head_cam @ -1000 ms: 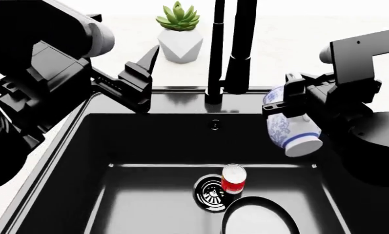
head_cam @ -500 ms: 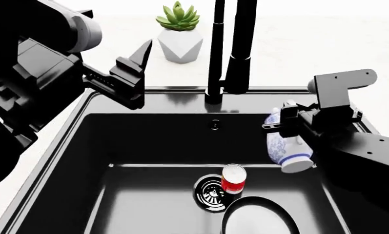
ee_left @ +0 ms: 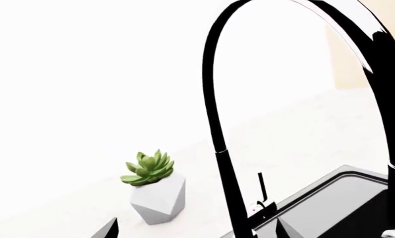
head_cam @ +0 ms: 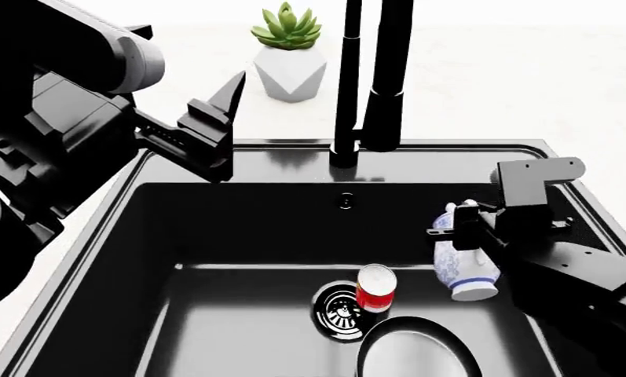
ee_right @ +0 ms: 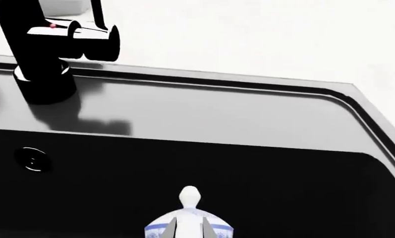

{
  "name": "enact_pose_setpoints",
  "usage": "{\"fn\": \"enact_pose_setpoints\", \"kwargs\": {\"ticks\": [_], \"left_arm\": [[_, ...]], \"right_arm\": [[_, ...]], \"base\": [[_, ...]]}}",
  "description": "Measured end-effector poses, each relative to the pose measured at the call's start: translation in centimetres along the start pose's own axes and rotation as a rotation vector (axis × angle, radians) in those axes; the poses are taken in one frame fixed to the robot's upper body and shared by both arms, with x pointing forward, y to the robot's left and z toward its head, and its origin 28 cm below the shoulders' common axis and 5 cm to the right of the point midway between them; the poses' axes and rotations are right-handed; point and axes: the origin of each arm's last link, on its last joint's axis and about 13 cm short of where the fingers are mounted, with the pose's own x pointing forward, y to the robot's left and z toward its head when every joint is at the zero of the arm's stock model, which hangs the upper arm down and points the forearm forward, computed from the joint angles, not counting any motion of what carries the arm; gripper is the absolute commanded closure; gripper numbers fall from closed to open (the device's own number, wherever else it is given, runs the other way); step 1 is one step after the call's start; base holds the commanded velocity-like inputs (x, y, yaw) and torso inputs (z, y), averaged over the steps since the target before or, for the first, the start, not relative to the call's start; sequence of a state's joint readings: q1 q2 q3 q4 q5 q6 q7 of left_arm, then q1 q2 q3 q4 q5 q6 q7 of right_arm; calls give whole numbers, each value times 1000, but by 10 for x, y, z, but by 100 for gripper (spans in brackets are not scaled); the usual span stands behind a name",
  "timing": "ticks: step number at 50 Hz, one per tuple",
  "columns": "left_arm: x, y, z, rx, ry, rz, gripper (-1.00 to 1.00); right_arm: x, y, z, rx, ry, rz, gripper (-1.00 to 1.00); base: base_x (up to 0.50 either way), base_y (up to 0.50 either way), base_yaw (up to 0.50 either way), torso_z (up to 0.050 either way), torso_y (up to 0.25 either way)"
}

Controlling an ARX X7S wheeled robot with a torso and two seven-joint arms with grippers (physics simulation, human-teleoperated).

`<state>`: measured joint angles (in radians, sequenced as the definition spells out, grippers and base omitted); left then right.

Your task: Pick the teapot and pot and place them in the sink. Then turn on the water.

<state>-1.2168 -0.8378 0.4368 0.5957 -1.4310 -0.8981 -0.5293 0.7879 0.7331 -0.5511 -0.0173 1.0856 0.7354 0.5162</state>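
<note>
**Teapot lowered into the basin**

Over the last second the right gripper (head_cam: 470,229) has carried the teapot (head_cam: 462,263) down from rim height into the sink (head_cam: 103,236), right side, still clamped and tilted; release looks next; the pot (head_cam: 415,349) is held about midway between back and front; the left gripper (head_cam: 213,129) hovers spread beside the faucet (head_cam: 371,86), no water running.

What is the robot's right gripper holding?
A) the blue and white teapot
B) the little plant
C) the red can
A: in the head view the right gripper is clamped on the teapot, tilted inside the sink.
</note>
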Motion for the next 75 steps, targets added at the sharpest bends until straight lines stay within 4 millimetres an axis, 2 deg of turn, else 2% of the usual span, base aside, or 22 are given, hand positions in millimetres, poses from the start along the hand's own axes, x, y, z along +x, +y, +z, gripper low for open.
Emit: {"fn": "enact_pose_setpoints", "kwargs": {"ticks": [20, 43, 73, 74, 75], "left_arm": [[0, -1, -1, -9, 3, -7, -100], [-1, -2, -3, -18, 7, -19, -100], [-1, -4, -6, -27, 11, -29, -100], [-1, -4, -6, -27, 11, -29, -100], [-1, -4, -6, -28, 11, -29, -100]], "right_arm": [[9, -6, -34, 29, 80, -30, 100], [15, -11, -65, 52, 148, -58, 100], [28, -21, -73, 45, 139, -116, 100], [28, -21, -73, 45, 139, -116, -100], [28, -21, -74, 45, 145, -116, -100]], "base": [[0, 0, 0, 1, 1], [0, 0, 0, 0, 1], [0, 0, 0, 0, 0], [0, 0, 0, 0, 0], [0, 0, 0, 0, 0]]}}
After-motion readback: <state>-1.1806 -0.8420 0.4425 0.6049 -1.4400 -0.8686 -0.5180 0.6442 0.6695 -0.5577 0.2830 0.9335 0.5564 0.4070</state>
